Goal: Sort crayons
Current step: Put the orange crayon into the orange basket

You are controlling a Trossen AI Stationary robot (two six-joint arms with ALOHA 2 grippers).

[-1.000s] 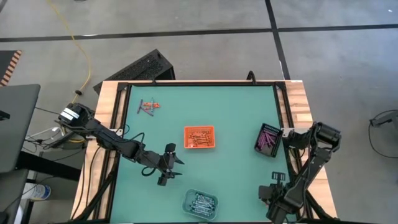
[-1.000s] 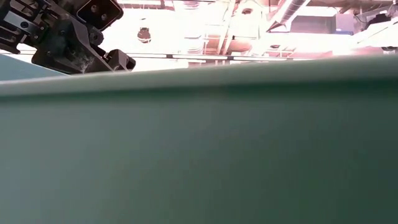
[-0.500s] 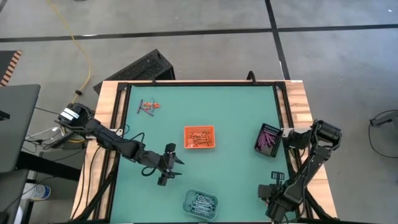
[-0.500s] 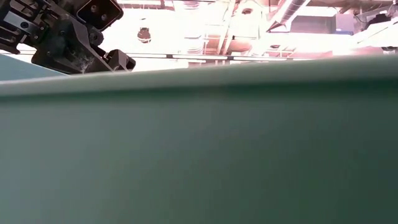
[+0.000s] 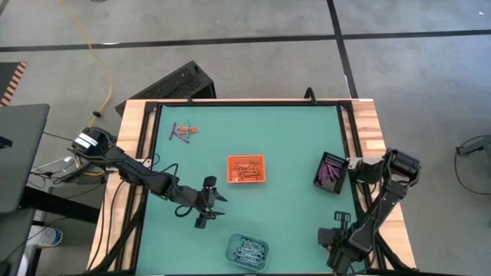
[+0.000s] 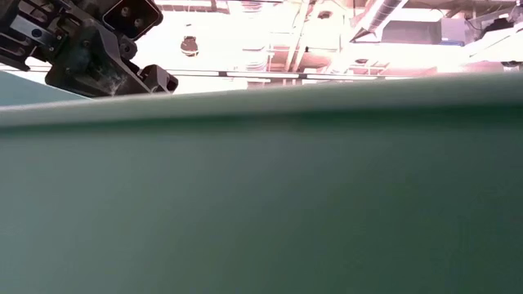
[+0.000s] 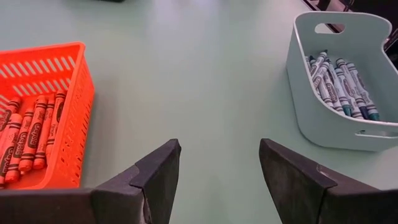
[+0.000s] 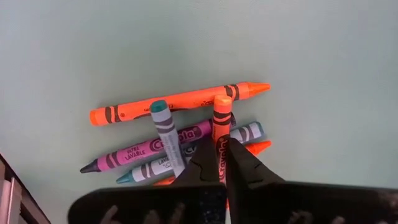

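Note:
In the right wrist view, loose crayons in orange, magenta and blue-grey lie heaped on the teal table. My right gripper points down over them, shut on an orange crayon. In the high view the right arm stands at the near right corner, its fingers hidden beneath it. A few loose crayons lie at the far left. My left gripper hovers open with nothing in it, between the orange tray and the pale tray. My right gripper pinches the orange crayon between its two fingertips, at the crayon's wrapped part away from its flat end. The fingers come from above, pointing down. The crayon lies over the other crayons; whether it is lifted clear I cannot tell.
The orange tray with orange crayons sits mid-table. The pale tray with blue-grey crayons stands at the near edge, and a black tray with purple crayons at the right edge. The low view shows only the right arm above the table surface.

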